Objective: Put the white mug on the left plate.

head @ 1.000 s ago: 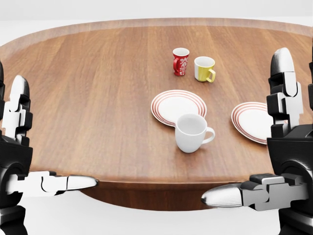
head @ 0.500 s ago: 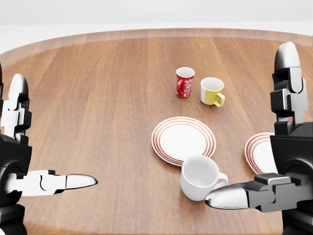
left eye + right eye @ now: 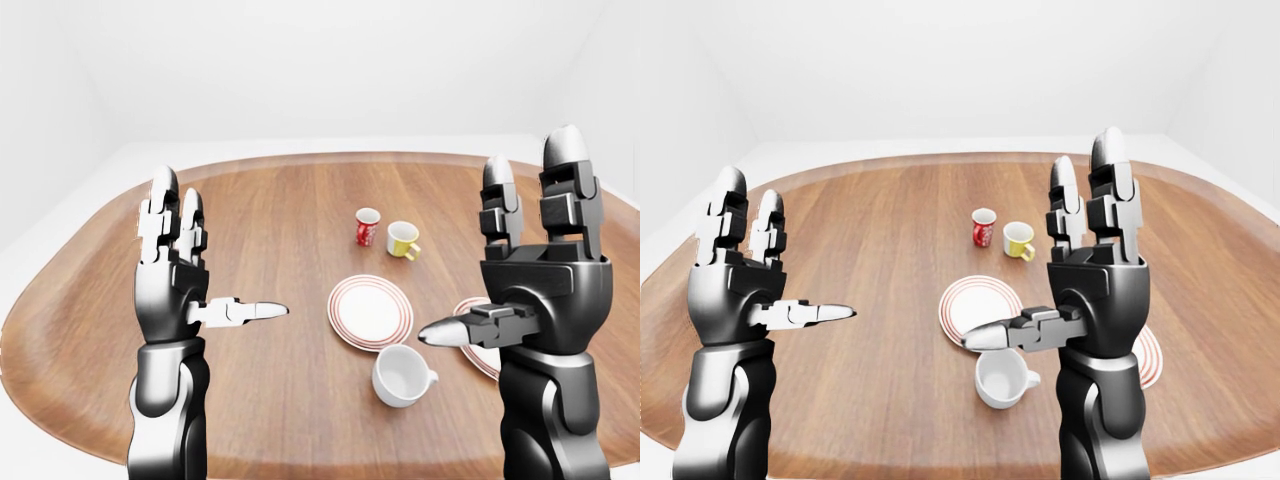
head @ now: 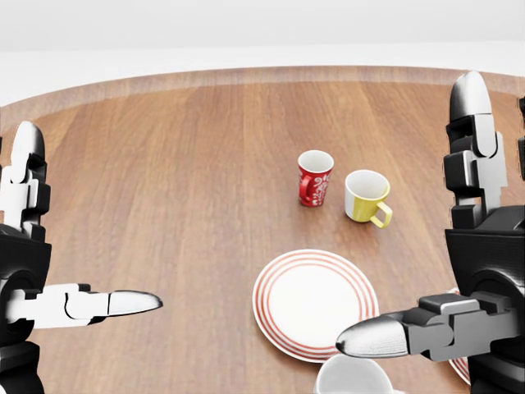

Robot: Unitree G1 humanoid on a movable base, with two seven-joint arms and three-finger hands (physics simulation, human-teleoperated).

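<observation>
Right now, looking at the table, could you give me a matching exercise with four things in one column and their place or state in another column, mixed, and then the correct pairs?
Things:
1. white mug
2. red mug
3. yellow mug
4. right hand

Places or states (left-eye view):
A. raised, open, holding nothing
B. farthest up the table, left one of a pair
C. on the wood just below the left plate
D. immediately right of the red one

Pairs: 1-C, 2-B, 3-D, 4-A
</observation>
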